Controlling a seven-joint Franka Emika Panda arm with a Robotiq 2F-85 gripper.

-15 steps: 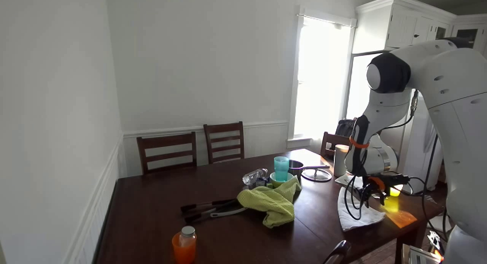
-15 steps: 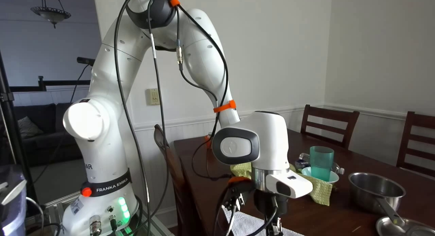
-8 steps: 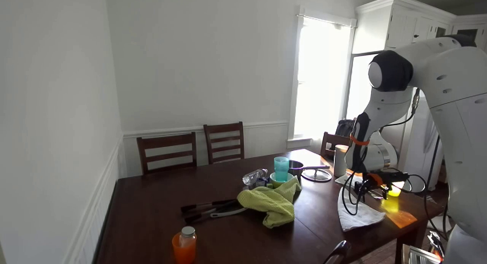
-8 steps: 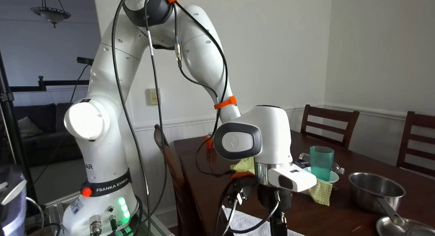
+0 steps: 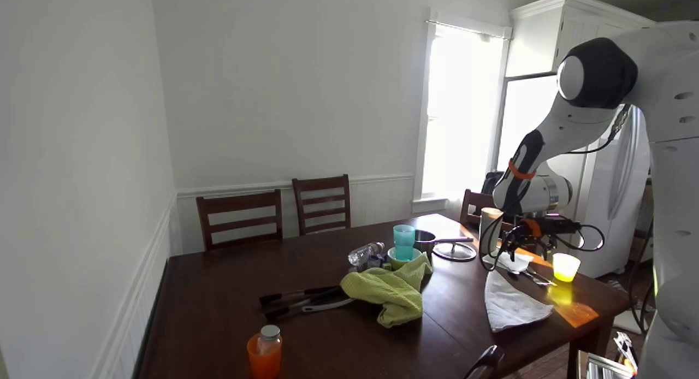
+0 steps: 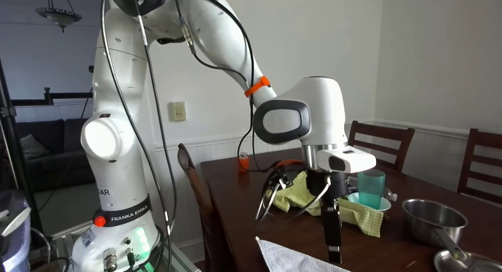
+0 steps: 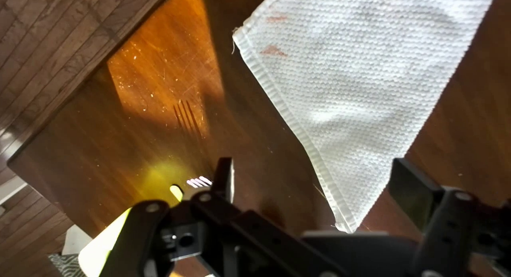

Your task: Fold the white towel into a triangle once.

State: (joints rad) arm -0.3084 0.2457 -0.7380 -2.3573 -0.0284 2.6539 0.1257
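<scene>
The white towel (image 5: 516, 305) lies flat on the dark table in a roughly triangular shape. Part of it shows in an exterior view (image 6: 294, 260), cut off by the frame's bottom. In the wrist view the towel (image 7: 359, 69) narrows to a hemmed point between the fingers, where two hem edges lie close together. My gripper (image 7: 315, 177) is open and empty, with its fingers wide apart. In an exterior view the gripper (image 5: 528, 252) hangs above the table, clear of the towel, near its far tip. The gripper (image 6: 334, 250) points straight down.
A yellow cup (image 5: 565, 267), a fork (image 5: 538, 278) and a white cylinder (image 5: 489, 229) stand or lie near the gripper. A green cloth (image 5: 387, 297), a teal cup (image 5: 404, 242), a metal pot (image 6: 435, 221) and its lid (image 5: 454, 252) are further along the table.
My gripper has risen from low over the towel to well above it, and the arm has drawn back and up. The towel has stayed in place.
</scene>
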